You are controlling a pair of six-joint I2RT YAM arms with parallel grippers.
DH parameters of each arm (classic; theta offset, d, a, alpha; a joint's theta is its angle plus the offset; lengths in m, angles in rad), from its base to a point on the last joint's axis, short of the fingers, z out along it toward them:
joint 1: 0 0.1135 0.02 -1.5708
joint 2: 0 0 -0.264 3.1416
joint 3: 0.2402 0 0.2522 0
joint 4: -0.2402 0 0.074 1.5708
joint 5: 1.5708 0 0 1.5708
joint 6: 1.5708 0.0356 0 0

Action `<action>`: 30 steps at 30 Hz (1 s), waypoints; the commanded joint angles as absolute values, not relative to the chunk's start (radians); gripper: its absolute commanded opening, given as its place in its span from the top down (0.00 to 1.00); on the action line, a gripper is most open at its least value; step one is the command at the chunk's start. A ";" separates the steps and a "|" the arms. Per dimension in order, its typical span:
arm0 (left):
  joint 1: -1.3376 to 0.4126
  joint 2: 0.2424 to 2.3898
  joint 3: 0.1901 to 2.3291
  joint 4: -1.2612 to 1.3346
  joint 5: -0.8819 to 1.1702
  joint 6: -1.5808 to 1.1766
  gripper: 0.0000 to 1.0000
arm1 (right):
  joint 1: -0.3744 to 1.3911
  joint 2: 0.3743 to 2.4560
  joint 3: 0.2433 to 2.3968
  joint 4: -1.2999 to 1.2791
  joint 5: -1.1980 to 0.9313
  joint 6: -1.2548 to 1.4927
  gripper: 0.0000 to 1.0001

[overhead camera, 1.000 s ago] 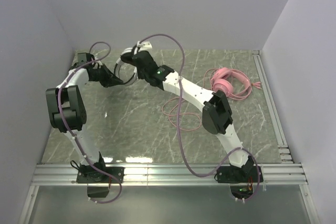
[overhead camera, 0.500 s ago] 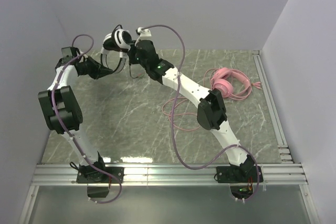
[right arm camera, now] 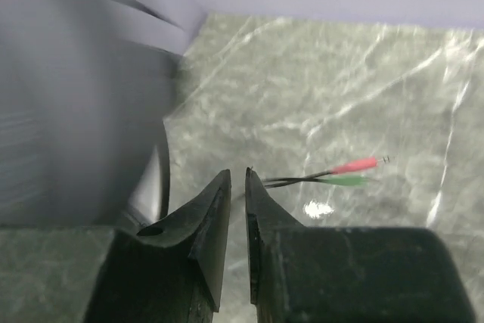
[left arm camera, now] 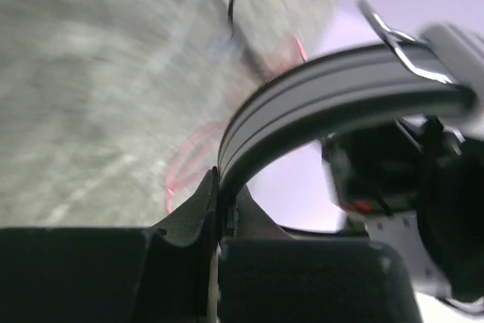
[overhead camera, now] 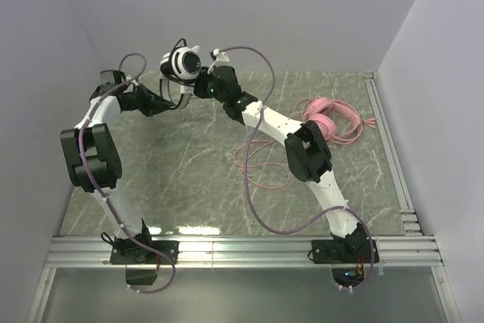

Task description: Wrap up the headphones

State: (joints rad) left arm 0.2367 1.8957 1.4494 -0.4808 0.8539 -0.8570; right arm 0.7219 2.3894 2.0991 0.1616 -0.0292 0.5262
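The black and white headphones (overhead camera: 180,62) hang in the air near the back wall. My left gripper (overhead camera: 168,104) (left arm camera: 223,187) is shut on their striped headband (left arm camera: 318,104). Just right of the earcup is my right gripper (overhead camera: 199,85) (right arm camera: 237,175), its jaws a narrow gap apart with nothing clamped between them. The black cable runs past its tips and ends in a pink plug (right arm camera: 355,164) and a green plug (right arm camera: 349,181) hanging above the table. The pink headphones (overhead camera: 325,120) lie at the back right, and their pink cable (overhead camera: 257,160) loops over the middle of the table.
The marble table top (overhead camera: 181,179) is walled at the back and on both sides. A metal rail (overhead camera: 386,134) runs along the right edge, and another rail (overhead camera: 242,247) along the front by the arm bases.
My left arm has moved the black and white headphones towards the back wall. My right jaws, shut a second ago, now stand slightly apart.
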 commanded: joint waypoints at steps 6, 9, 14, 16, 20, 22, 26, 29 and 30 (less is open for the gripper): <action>0.175 1.882 1.488 -0.365 1.068 -0.891 1.00 | 0.758 2.324 1.939 0.342 -0.092 0.526 0.76; 0.172 1.884 1.468 -0.344 1.065 -0.905 1.00 | 0.758 2.313 1.910 0.363 -0.092 0.531 0.76; 0.167 1.897 1.459 -0.339 1.063 -0.913 1.00 | 0.726 2.283 1.826 0.414 -0.132 0.635 0.76; 0.167 1.910 1.465 -0.342 1.063 -0.917 1.00 | 0.709 2.267 1.803 0.413 -0.138 0.667 0.76; 0.167 1.971 1.529 -0.474 1.017 -0.862 1.00 | 0.660 2.206 1.647 0.483 -0.175 0.727 0.70; 0.167 1.976 1.545 -0.509 0.982 -0.847 1.00 | 0.634 2.146 1.568 0.526 -0.201 0.730 0.59; 0.169 1.976 1.536 -0.505 0.956 -0.856 1.00 | 0.604 2.048 1.375 0.604 -0.199 0.704 0.42; 0.167 1.974 1.537 -0.524 0.933 -0.853 1.00 | 0.580 1.988 1.257 0.682 -0.225 0.683 0.41; 0.167 1.974 1.539 -0.532 0.928 -0.851 1.00 | 0.577 1.976 1.231 0.708 -0.241 0.663 0.41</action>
State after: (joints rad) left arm 0.1684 2.0098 1.4845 -0.5434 0.8837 -0.8768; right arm 0.5751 2.0663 1.2961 0.5480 -0.1940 0.7006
